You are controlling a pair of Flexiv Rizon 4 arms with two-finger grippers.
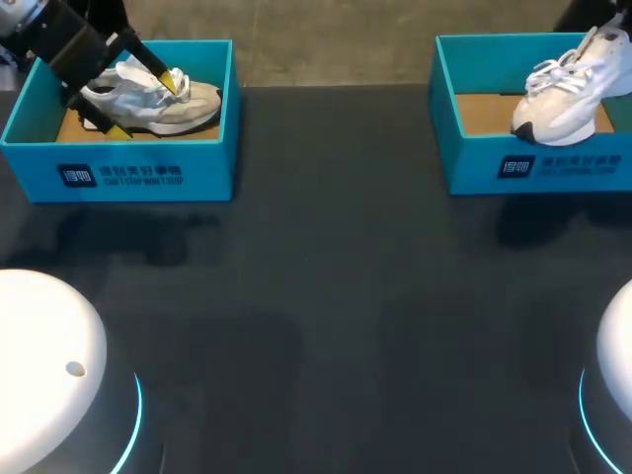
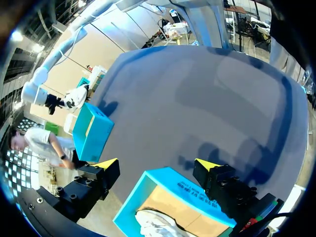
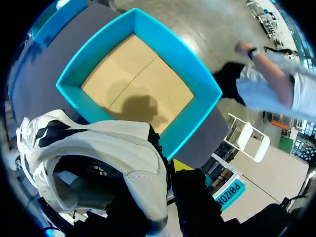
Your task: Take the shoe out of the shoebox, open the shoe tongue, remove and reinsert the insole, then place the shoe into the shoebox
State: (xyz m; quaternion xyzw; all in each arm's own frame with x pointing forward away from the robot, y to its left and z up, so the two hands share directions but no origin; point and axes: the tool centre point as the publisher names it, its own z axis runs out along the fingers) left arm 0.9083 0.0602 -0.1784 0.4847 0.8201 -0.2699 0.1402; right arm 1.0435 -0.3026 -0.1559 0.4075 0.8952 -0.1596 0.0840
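Dark table (image 1: 326, 296) | left hand (image 1: 147, 108) apart over grey shoe (image 1: 193, 109) | right hand (image 3: 173, 170) clamped on white shoe (image 1: 563, 94)

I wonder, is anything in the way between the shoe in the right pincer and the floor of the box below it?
Nothing visible is: the box under the shoe shows only bare cardboard, with just a shadow on it.

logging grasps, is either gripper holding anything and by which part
The right gripper holds the white shoe by its collar rim, above the shoebox. The left gripper is open over the other shoe, holding nothing.
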